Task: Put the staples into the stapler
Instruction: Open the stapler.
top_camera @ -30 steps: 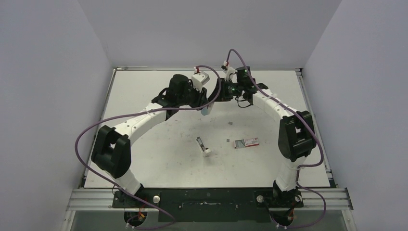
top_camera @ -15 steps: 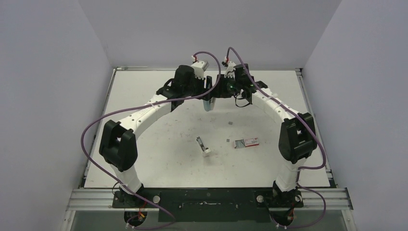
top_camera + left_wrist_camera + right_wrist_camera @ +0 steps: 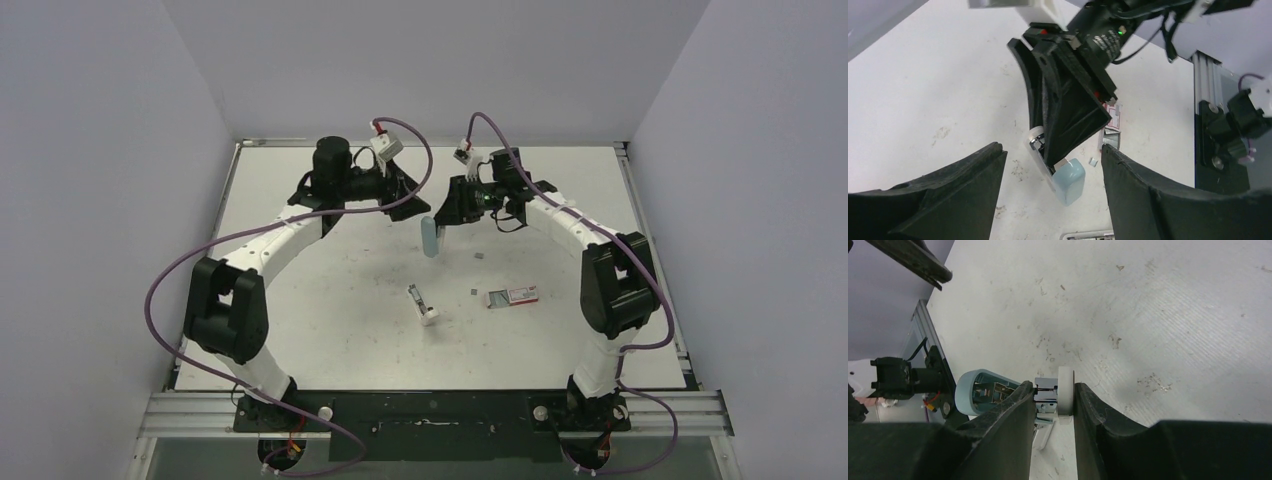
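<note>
My right jaws: pinching the pale-blue stapler (image 3: 432, 238) aloft above the tabletop (image 3: 330, 330).
My left jaws: spread, holding nothing, apart from it.
Staples (image 3: 482, 256): probably the small grey bits lying near the red-and-white box (image 3: 513, 296).

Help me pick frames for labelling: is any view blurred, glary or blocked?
Top external: even light, no glare, the stapler small but sharp. Left wrist: the left pincer looms dark and soft-edged at the bottom. Right wrist: the right pincer blacks out the lower frame; table scuffs crisp.
</note>
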Available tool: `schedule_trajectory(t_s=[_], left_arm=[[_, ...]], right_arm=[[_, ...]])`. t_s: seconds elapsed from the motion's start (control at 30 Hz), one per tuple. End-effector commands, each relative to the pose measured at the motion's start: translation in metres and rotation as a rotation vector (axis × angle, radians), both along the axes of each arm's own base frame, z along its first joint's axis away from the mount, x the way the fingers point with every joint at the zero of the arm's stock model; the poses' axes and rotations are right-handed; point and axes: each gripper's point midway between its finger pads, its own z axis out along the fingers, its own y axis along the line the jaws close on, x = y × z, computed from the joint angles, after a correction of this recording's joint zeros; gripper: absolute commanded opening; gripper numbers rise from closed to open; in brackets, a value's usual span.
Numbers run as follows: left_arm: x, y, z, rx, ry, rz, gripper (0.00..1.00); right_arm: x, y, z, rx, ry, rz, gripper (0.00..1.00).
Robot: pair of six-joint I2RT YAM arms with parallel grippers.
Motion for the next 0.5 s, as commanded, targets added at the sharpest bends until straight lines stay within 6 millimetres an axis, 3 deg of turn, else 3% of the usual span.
schedule_trajectory(t_s=[0.0, 0.2, 0.47], left_arm=[[-0.046, -0.006, 0.025, -0.011, -0.226, -0.309, 0.67], [-0.062, -0.005, 0.000, 0.079, -0.273, -0.439, 0.66], [-0.065, -0.015, -0.020, 0.166, -0.307, -0.472, 0.65]], right_arm=[[-0.012, 0.009, 0.045, 0.112, -0.156, 0.143, 0.05], [-0.017, 0.009, 0.045, 0.110, -0.157, 0.174, 0.05], [-0.020, 0.011, 0.047, 0.115, -0.153, 0.195, 0.05]])
